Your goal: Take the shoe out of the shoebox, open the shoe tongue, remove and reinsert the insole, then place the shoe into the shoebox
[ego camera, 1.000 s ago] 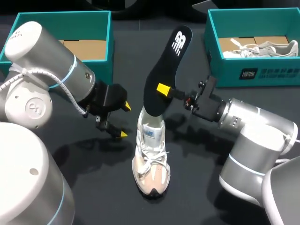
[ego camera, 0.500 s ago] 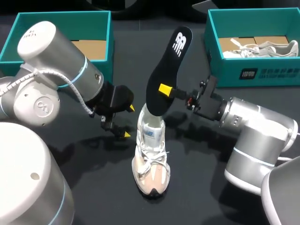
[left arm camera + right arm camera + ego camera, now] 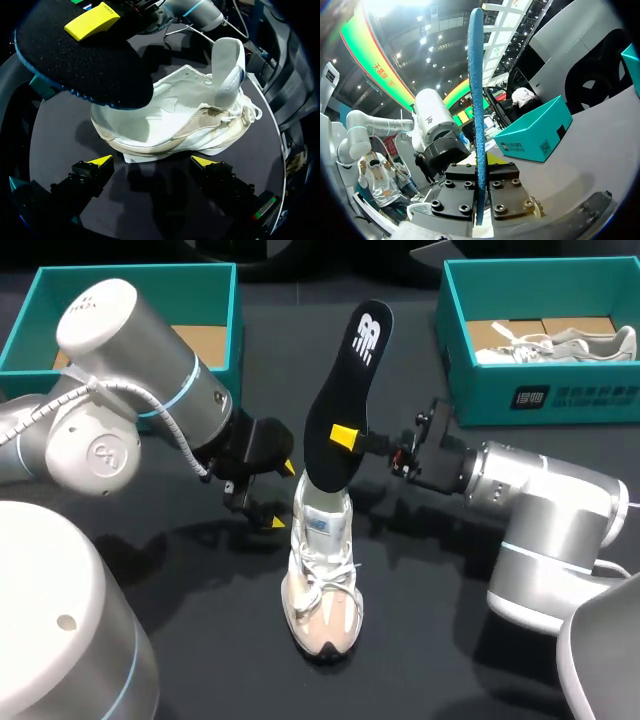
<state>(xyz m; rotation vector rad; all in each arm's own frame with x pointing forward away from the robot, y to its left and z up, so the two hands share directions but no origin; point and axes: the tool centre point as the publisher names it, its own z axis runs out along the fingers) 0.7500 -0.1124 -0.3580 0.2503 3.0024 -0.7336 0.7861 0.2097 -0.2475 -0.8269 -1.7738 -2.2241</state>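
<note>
**Shoe** [image 3: 322,570], white and beige, one item. It stands on its sole on the dark desk [image 3: 430,640], just ahead of the left pincer [image 3: 282,496] and below the right pincer [image 3: 345,437]. The tongue [image 3: 227,70] is pulled up and the collar is open.

**Insole** [image 3: 345,390], black with a blue edge. It is held steeply upright, with its lower end just above the shoe's heel opening and its upper end well above the right pincer. The right pincer is clamped on it nearer its lower end, one finger on each face.

**Left pincer.** Its fingers are apart with nothing between them. It sits low over the desk beside the shoe's flank and does not touch it.

**Teal shoebox** [image 3: 130,272]. It lies behind the left arm, and only a cardboard floor shows inside. A second shoebox [image 3: 540,400] lies beyond the right pincer and holds another shoe [image 3: 560,345].

**Change, last second.** The left pincer has closed in from clearly apart to just beside the shoe. The insole has leaned a little toward the left pincer, and the right pincer sits slightly lower.

**Reading.** The insole is just above the collar, and it is being lowered toward the shoe. The left pincer is probably arriving to steady the shoe. The return to the shoebox has not yet begun.
</note>
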